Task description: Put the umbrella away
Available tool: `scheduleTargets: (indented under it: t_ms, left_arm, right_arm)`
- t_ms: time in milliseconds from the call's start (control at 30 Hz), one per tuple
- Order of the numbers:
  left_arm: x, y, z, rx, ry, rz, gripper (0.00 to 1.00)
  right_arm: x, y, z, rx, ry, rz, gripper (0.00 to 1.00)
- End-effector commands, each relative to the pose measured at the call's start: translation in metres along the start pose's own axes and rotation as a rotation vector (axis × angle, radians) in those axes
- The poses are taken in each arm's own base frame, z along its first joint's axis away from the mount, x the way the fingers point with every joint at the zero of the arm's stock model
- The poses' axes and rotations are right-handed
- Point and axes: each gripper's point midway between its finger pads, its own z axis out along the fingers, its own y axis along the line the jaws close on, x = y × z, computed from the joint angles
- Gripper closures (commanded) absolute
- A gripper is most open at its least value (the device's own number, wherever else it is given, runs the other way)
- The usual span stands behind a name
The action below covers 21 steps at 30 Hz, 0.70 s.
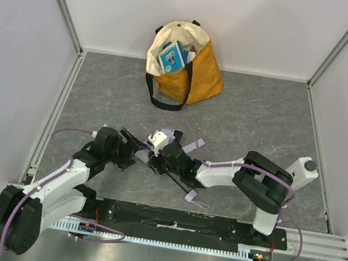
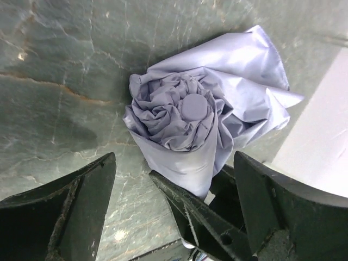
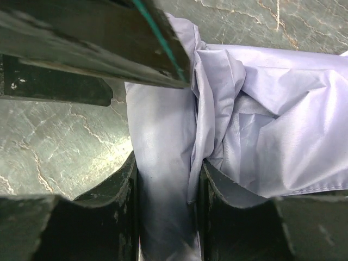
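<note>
- I see the umbrella lying collapsed on the grey marbled counter, at the centre of the top view, between the tips of the two arms.
- Left pincer: jaws spread wide, one toward each lower corner of the left wrist view, holding nothing. The bunched end of the canopy faces the camera in the gap between them.
- Right pincer: jaws drawn in on a fold of the pale lavender fabric, which is pinched between both fingers.
- Mustard-and-cream tote bag: upper centre of the top view, near the back wall, mouth open, well apart from the umbrella.
</note>
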Motion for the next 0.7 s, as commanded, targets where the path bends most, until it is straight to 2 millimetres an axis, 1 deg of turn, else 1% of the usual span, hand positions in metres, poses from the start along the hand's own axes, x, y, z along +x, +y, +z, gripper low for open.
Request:
scheduleTargets:
  t_ms: [0, 33, 100, 233, 400, 533, 633, 667]
  left_arm:
    - [-0.022, -0.026, -0.008, 0.175, -0.1, 0.033, 0.06]
    - [-0.025, -0.034, -0.012, 0.215, -0.121, 0.044, 0.06]
    - [-0.029, -0.037, -0.017, 0.245, -0.144, 0.061, 0.06]
    - [-0.026, -0.033, -0.019, 0.26, -0.145, 0.084, 0.05]
    - [-0.011, -0.013, -0.012, 0.219, -0.078, 0.048, 0.04]
    - [-0.007, -0.007, -0.007, 0.245, -0.065, -0.001, 0.04]
    - [-0.005, -0.009, -0.001, 0.252, -0.047, -0.024, 0.04]
    - [-0.005, -0.01, 0.003, 0.256, -0.038, -0.033, 0.04]
  right_arm:
    - [0.129, -0.002, -0.02, -0.164, 0.422, 0.099, 1.0]
    - [0.13, -0.003, -0.019, -0.19, 0.428, 0.111, 1.0]
    - [0.13, -0.006, -0.017, -0.236, 0.423, 0.162, 1.0]
    - [0.128, -0.006, -0.013, -0.348, 0.439, 0.306, 1.0]
    - [0.13, -0.007, -0.008, -0.408, 0.512, 0.497, 1.0]
    - [0.126, -0.01, -0.007, -0.45, 0.534, 0.626, 1.0]
    - [0.12, -0.009, -0.006, -0.483, 0.54, 0.678, 1.0]
    - [0.121, -0.007, -0.006, -0.502, 0.551, 0.694, 1.0]
